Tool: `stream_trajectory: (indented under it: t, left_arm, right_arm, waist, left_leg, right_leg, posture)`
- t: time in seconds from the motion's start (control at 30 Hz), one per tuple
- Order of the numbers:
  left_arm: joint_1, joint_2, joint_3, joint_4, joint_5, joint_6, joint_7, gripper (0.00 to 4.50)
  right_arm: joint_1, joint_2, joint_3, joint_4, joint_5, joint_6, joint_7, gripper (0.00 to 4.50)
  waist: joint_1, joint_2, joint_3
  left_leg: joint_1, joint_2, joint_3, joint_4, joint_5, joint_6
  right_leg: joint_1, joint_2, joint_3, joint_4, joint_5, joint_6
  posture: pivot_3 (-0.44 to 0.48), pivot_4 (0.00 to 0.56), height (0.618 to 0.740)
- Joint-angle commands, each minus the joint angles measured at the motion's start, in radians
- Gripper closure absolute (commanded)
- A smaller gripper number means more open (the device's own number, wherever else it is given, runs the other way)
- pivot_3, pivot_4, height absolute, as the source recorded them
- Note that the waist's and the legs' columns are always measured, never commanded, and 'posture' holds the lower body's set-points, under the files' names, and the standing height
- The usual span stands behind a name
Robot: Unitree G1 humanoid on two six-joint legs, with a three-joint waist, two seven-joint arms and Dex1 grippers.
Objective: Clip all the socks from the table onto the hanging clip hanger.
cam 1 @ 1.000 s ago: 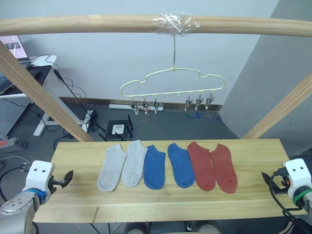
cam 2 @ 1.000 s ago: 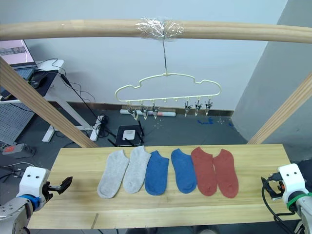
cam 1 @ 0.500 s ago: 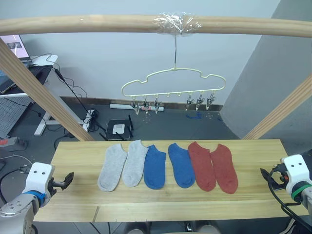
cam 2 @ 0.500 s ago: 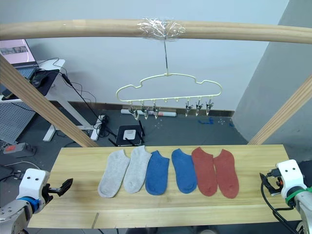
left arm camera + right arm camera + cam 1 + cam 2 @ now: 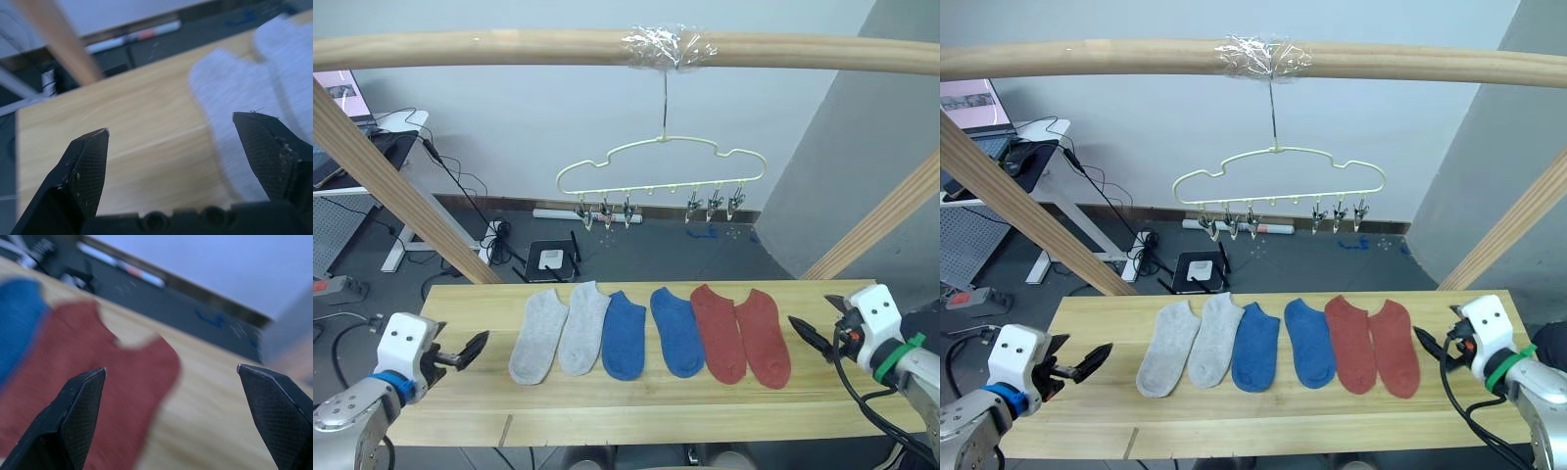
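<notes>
Six socks flat in a row on desk (image 5: 636,401), toes toward near edge: two grey socks (image 5: 558,331) at left, two blue socks (image 5: 652,332) in middle, two red socks (image 5: 741,335) at right. Neighbours in each pair touching or nearly so.

Hanger (image 5: 661,169) suspended by long hook from taped spot on beam (image 5: 460,47), above far side of desk, over the sock row. Clips (image 5: 605,212) in two groups of three along its lower wire; all bare.

Left end effector (image 5: 476,346) over left part of desk, fingers spread, pointing toward leftmost grey sock, holding nothing, apart from sock.

Right end effector (image 5: 806,335) over right part of desk, fingers spread, empty, tips just beside outer red sock.
</notes>
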Motion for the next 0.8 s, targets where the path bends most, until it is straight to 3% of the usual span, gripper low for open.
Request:
stream_trajectory:
  t: [0.03,0.3,0.4,0.53,0.67,0.8]
  left_arm:
    - [-0.052,-0.018,0.010,-0.152,-0.073,0.080,0.057,0.02]
    - [-0.193,-0.127,-0.110,-0.348,-0.110,0.195,0.210,0.02]
    - [-0.215,-0.159,-0.157,-0.395,-0.095,0.183,0.241,0.56]
    - [-0.235,-0.210,-0.233,-0.448,-0.065,0.185,0.307,1.70]
    - [-0.250,-0.286,-0.278,-0.470,-0.038,0.150,0.375,1.70]
    - [-0.258,-0.285,-0.307,-0.464,0.020,0.107,0.381,1.70]
  right_arm:
    - [-0.073,-0.015,0.035,-0.101,0.079,0.039,0.031,0.00]
    - [-0.268,0.006,0.135,-0.149,0.145,0.091,0.014,0.00]
    - [-0.302,0.009,0.159,-0.143,0.138,0.084,0.008,0.00]
    - [-0.319,0.021,0.200,-0.142,0.082,0.032,-0.018,0.00]
    - [-0.329,0.055,0.223,-0.138,0.061,-0.027,-0.023,0.00]
    - [-0.358,0.058,0.227,-0.131,0.127,-0.014,0.028,0.00]
  waist:
    - [0.000,0.000,0.000]
    - [0.001,-0.001,-0.001]
    - [0.002,-0.001,-0.001]
    - [0.002,-0.001,-0.001]
    - [0.002,-0.001,-0.001]
    - [0.002,-0.002,-0.002]
  left_leg:
    - [0.000,0.000,0.000,0.000,0.000,0.000]
    - [-0.001,0.000,0.000,0.002,0.001,-0.002]
    - [-0.003,0.000,0.000,0.003,0.002,-0.004]
    - [-0.007,-0.001,-0.001,0.009,0.003,-0.005]
    - [-0.007,-0.001,-0.001,0.013,0.003,-0.005]
    - [-0.007,-0.001,0.000,0.015,0.003,-0.004]
  right_leg:
    - [0.000,0.000,0.000,0.000,0.000,0.000]
    - [0.000,0.000,-0.001,-0.001,0.000,0.000]
    - [-0.002,0.000,-0.001,-0.001,0.000,0.000]
    - [-0.002,0.000,-0.001,0.000,0.000,0.000]
    - [-0.002,0.000,-0.001,0.001,0.002,0.002]
    - [-0.002,0.001,0.000,0.001,0.005,0.003]
  posture:
    - [-0.008,0.194,0.740]
    - [-0.005,0.182,0.740]
    - [-0.007,0.176,0.740]
    - [-0.013,0.167,0.740]
    - [-0.014,0.162,0.740]
    - [-0.014,0.154,0.740]
